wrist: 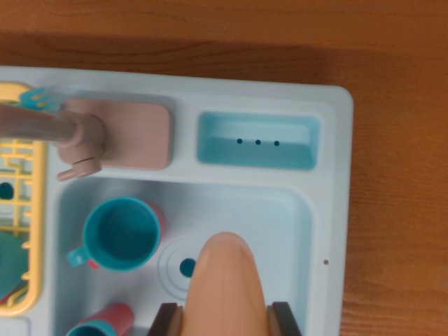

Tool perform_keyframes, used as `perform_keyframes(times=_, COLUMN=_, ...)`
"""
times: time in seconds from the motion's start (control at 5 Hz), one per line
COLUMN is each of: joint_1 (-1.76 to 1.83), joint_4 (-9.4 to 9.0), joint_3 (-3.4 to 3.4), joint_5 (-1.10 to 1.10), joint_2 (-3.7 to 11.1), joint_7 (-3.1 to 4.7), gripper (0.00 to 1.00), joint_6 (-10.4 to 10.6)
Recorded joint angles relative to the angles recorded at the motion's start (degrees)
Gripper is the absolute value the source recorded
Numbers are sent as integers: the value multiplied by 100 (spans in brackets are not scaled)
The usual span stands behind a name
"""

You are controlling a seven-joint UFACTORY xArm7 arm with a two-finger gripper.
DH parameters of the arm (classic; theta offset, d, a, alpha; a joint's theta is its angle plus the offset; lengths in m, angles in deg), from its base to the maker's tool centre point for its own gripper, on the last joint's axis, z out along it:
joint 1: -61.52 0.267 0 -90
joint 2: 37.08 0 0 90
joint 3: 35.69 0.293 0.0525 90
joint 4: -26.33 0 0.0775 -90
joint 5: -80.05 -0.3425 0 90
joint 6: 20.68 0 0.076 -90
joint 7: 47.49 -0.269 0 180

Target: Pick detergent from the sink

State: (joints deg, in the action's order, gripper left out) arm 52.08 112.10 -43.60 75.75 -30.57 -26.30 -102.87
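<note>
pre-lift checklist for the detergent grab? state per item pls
1. Detergent bottle sits between the hand pads: ok, one dark pad at each side of it.
2. Pads actually pressing on the bottle: cannot tell, the contact sits at the frame's bottom edge.
3. Teal cup apart from the bottle: ok, a gap shows.
4. Faucet out of the lift path: ok, it is off to the wrist view's upper left.
5. Red and teal cup apart from the left pad: cannot tell, it lies close at the bottom edge.
</note>
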Motion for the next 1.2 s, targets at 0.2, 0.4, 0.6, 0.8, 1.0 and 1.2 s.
perform_keyframes(times=0.2, joint_1=1, joint_4=169, joint_3=-4, joint_5=14, joint_2=-49, joint_7=-19, gripper=100, joint_6=-216)
perform_keyframes(times=0.4, joint_1=1, joint_4=169, joint_3=-4, joint_5=14, joint_2=-49, joint_7=-19, gripper=100, joint_6=-216)
perform_keyframes(times=0.6, joint_1=1, joint_4=320, joint_3=-8, joint_5=27, joint_2=-92, joint_7=-35, gripper=100, joint_6=-410)
perform_keyframes(times=0.8, joint_1=1, joint_4=320, joint_3=-8, joint_5=27, joint_2=-92, joint_7=-35, gripper=100, joint_6=-410)
perform_keyframes(times=1.0, joint_1=2, joint_4=451, joint_3=-11, joint_5=38, joint_2=-130, joint_7=-49, gripper=100, joint_6=-578)
perform_keyframes(times=1.2, joint_1=2, joint_4=451, joint_3=-11, joint_5=38, joint_2=-130, joint_7=-49, gripper=100, joint_6=-578)
